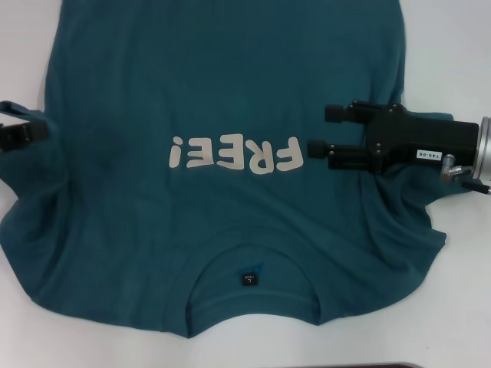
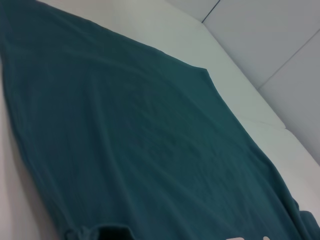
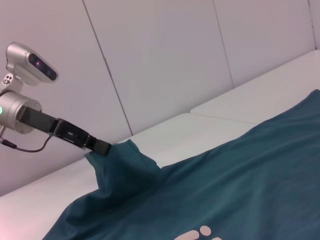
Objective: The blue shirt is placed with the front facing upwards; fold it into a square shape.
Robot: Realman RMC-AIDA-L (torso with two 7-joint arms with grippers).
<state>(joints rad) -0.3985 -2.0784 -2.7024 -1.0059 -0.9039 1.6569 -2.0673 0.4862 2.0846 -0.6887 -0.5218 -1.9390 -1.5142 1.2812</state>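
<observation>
Shirt (image 1: 230, 100) edge is gripped and lifted by the left end effector (image 3: 102, 148) for folding, while the open right end effector (image 1: 326, 130) hovers over the chest.

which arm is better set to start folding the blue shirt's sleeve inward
Left, probably. The left gripper already pinches the blue shirt at its sleeve edge, lifting it. The right gripper hovers open above the chest, holding nothing.

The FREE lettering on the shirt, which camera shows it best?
The head view: the whole white FREE! lettering sits mid-chest on the blue shirt, beside the open right tool. The right wrist view catches only a sliver at its edge; the left wrist view a trace.
</observation>
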